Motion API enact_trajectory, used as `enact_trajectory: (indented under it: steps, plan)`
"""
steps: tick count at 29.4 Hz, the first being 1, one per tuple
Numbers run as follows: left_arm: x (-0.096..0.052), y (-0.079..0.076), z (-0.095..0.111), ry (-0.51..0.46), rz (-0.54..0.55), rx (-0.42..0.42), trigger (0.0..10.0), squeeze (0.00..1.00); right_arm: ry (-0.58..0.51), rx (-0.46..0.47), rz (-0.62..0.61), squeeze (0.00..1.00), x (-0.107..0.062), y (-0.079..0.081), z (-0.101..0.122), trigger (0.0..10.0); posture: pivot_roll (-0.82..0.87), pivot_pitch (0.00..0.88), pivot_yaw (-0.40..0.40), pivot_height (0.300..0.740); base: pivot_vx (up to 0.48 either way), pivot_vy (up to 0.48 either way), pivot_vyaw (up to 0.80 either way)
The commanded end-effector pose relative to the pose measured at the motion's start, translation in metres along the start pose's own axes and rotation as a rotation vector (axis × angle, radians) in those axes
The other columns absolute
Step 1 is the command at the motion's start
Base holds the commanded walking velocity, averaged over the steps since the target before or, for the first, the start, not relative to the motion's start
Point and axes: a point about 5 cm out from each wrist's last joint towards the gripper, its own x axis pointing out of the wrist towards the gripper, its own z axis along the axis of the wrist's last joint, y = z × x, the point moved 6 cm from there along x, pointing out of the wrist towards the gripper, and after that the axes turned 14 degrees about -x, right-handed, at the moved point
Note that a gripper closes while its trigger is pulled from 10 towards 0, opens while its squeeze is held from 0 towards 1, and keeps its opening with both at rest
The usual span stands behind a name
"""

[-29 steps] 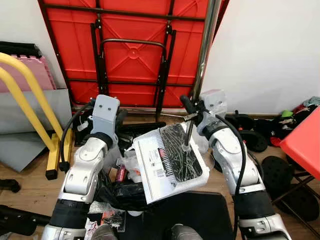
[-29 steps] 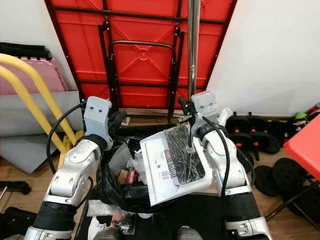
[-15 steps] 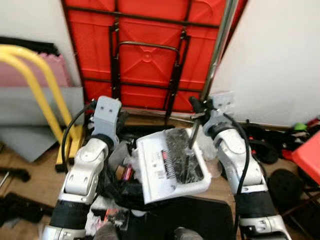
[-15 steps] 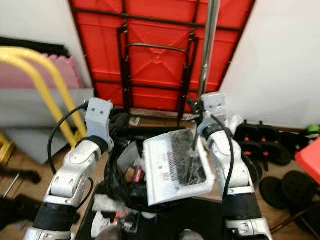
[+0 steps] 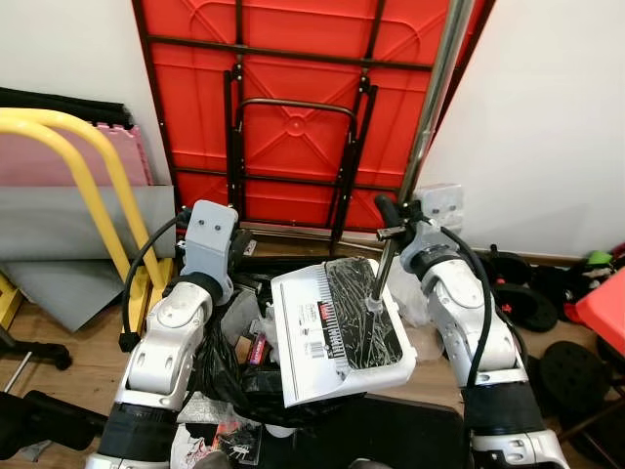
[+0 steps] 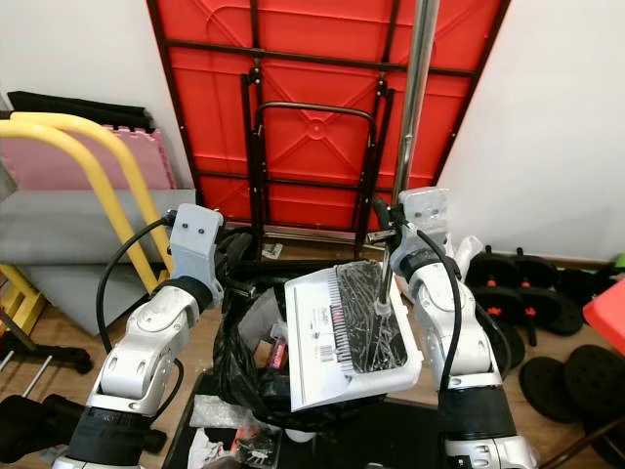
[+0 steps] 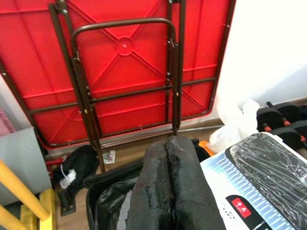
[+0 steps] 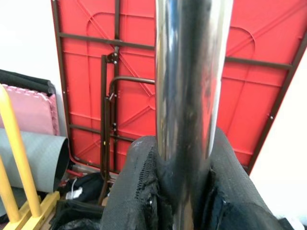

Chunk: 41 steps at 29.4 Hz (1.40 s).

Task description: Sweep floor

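The white dustpan (image 5: 337, 327) now hangs tilted over the black rubbish bag (image 5: 229, 366), its dark part covered with wrinkled clear film. The right end effector (image 8: 180, 191) is raised and clamped on the dustpan's steel pole (image 5: 430, 93). The left end effector (image 7: 168, 187), fingers pressed together and empty, is bent up by the bag's left rim, with the folded red table (image 5: 293, 98) beyond.

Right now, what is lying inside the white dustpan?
Inside the white dustpan lies no debris; the dark, shiny area is its own dark part covered with wrinkled clear film. The right gripper clamps the metal pole.
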Motion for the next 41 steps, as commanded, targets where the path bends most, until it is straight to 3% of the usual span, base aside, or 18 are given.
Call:
enact_trajectory:
  steps: [1, 41]
  plan:
    - [0.0002, -0.0025, -0.0043, 0.023, -0.007, 0.005, 10.0, 0.00, -0.039, -0.001, -0.030, 0.00, 0.0027, -0.0091, 0.0121, 10.0, -0.13, 0.042, -0.126, 0.740, -0.247, 0.000, 0.00]
    - [-0.0003, -0.0045, -0.0049, 0.026, -0.018, 0.008, 10.0, 0.00, -0.019, -0.017, -0.063, 0.00, 0.0043, -0.0169, 0.0076, 10.0, -0.13, 0.042, -0.126, 0.740, -0.247, 0.000, 0.00]
